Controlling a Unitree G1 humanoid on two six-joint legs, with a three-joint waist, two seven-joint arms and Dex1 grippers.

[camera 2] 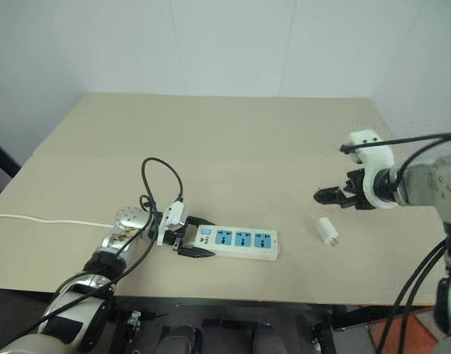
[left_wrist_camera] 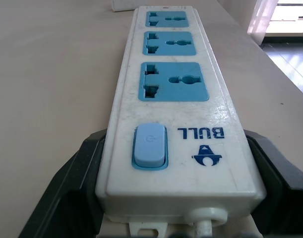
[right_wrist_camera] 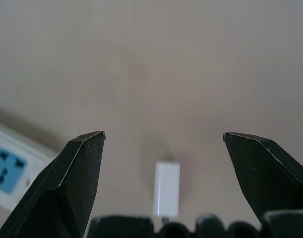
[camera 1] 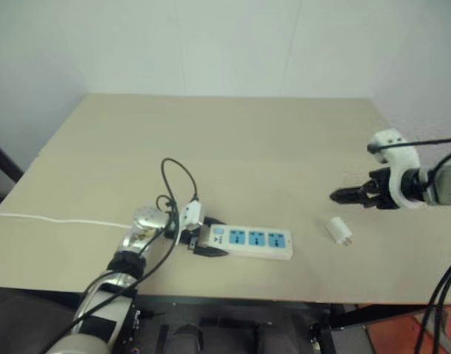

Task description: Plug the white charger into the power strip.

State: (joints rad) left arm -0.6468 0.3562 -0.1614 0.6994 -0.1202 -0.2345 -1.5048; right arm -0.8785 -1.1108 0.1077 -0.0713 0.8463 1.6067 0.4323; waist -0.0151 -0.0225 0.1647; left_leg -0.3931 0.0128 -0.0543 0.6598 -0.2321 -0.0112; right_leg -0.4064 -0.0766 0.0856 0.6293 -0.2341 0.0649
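White plastic charger (right_wrist_camera: 166, 188) lying loose on table (camera 1: 247, 133); likely light, rigid, slick. Grip flat sides. Right gripper (right_wrist_camera: 163, 144) wide open, empty, above it. Left gripper (camera 2: 190, 237) clamped on power strip (camera 2: 236, 242) switch end.

Far half of the counter (camera 1: 232, 125): bare, open passage. Near edge: power strip (camera 1: 251, 241) lies flat, its switch end clamped by the left pincer (camera 1: 198, 242); black cable loop (camera 1: 177, 181) stands above that end. White charger (camera 1: 339, 230) lies apart to the right, bare counter all round. Right pincer (camera 1: 339, 196), spread wide, hangs above it.
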